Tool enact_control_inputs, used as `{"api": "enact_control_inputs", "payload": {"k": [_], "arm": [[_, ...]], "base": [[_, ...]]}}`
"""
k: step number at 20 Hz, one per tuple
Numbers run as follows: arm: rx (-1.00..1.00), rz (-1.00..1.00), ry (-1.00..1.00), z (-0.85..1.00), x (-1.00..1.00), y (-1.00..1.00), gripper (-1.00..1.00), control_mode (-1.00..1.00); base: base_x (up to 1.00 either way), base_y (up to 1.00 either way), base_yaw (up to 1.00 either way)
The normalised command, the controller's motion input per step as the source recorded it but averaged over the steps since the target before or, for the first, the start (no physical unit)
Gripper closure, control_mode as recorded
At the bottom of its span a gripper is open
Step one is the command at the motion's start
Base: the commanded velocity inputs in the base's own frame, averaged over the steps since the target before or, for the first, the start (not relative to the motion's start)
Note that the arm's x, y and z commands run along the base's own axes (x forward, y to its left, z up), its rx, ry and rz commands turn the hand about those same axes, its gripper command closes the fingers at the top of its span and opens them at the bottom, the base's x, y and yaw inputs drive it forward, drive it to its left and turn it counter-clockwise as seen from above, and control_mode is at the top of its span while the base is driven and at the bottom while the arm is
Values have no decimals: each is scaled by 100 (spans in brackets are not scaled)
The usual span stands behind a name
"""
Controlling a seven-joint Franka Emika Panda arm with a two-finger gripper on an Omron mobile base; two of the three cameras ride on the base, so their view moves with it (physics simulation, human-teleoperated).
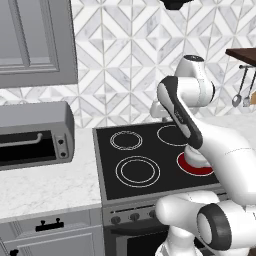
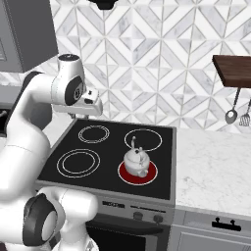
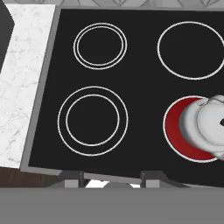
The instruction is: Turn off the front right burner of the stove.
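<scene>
Burner: we see the front right burner [image 2: 138, 172], a large round zone in black glass, glowing solid red, so it is lit and the task is not done.
Kettle: a small white rounded kettle [image 2: 136, 160] sits on that red disc, covering much of it.
Stove: the flat glossy black glass cooktop [image 2: 110, 149] carries three more burner zones, all unlit white rings; the red one lies at its front, on the side towards the marble counter [image 2: 215, 166].
Knobs: small dark knobs [image 2: 158, 218] sit in the grey front panel below the glass; we judge one of those under the red burner is the one to turn, though we cannot tell which.
Gripper: the two-finger gripper [image 3: 113, 178] hangs above the stove's front edge, well apart from the panel; its dark fingertips [image 3: 72, 178] stand apart with nothing between them.
Progress: nothing on the panel is touched; reaching down, taking the knob and turning it are all left.
Surroundings: a grey toaster oven [image 1: 35, 134] stands on the counter on the other side of the stove.
</scene>
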Motion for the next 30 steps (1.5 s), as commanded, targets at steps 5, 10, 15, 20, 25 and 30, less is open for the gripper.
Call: {"api": "enact_control_inputs", "payload": {"k": [5,10,15,20,25,30], "arm": [[0,0,0,0,-3,0,-100,-100],[-1,0,-3,-1,-3,24,-100,-100],[-5,0,0,-5,2,60,-100,-100],[-8,0,0,0,0,61,-100,-100],[-1,0,-1,0,2,-4,-100,-100],[0,0,-10,-2,-18,-60,-100,-100]], "base": [[0,0,0],[0,0,0],[0,0,0],[0,0,0],[0,0,0],[0,0,0]]}}
